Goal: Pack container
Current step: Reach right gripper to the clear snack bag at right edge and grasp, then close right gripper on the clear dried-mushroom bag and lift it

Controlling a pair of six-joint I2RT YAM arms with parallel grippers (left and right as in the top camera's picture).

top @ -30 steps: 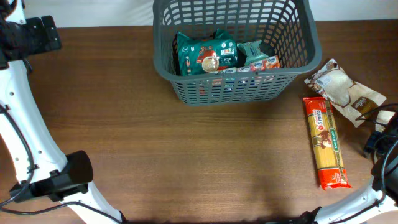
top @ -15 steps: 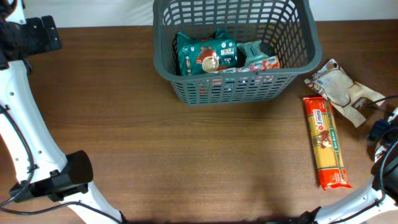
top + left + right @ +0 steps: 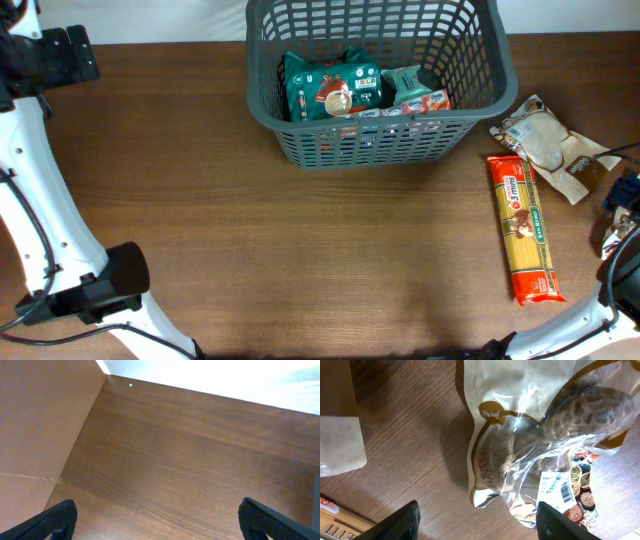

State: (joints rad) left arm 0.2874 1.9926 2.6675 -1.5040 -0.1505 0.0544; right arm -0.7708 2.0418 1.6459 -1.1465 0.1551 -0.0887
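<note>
The dark grey lattice container (image 3: pixel 480 110) stands at the table's far middle and holds green food packets (image 3: pixel 332 88). A clear and tan bag of dried food (image 3: pixel 548 142) lies to its right, with an orange spaghetti packet (image 3: pixel 522 228) in front of it. In the right wrist view my right gripper (image 3: pixel 480 522) is open and empty, just above the near end of the bag (image 3: pixel 540 430). In the overhead view only part of it shows at the right edge (image 3: pixel 622 205). My left gripper (image 3: pixel 160 520) is open and empty over bare table at the far left.
A tan cardboard wall (image 3: pixel 40 425) stands left of the left gripper. A corner of the spaghetti packet (image 3: pixel 335 520) shows at the lower left of the right wrist view. The brown wooden table (image 3: pixel 300 250) spreads in front of the container.
My right gripper has moved further along the right edge of the overhead view, beside the dried food bag. Nothing else has moved.
</note>
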